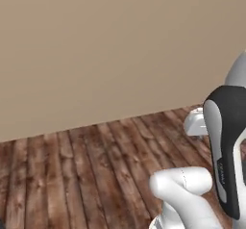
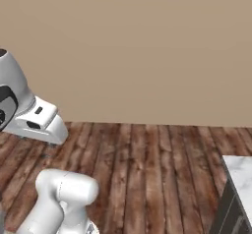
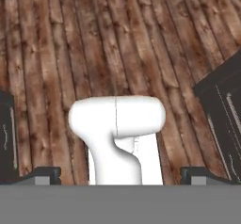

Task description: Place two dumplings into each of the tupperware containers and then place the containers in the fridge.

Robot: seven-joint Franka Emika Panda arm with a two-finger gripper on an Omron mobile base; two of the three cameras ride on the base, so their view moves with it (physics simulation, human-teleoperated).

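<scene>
A plain tan wall (image 1: 96, 45) stands over a wood plank floor (image 2: 147, 169). A marble-topped bench (image 2: 240, 171) corner with dark cabinets (image 3: 221, 110) sits at right. The claw (image 3: 120, 173) hangs released over the floor, grasping nothing

You are facing a plain beige wall (image 1: 96, 45) that takes up the upper half of both base views, evenly lit, flat and unbroken. Below it runs a floor (image 2: 147, 169) of dark reddish-brown wooden planks with a worn, knotty grain. At the lower right of your right base view, a white marble countertop (image 2: 239, 171) juts in over a dark cabinet (image 2: 231, 213). In your hand view, dark cabinet fronts (image 3: 225, 110) stand at both edges over the same planks.
</scene>
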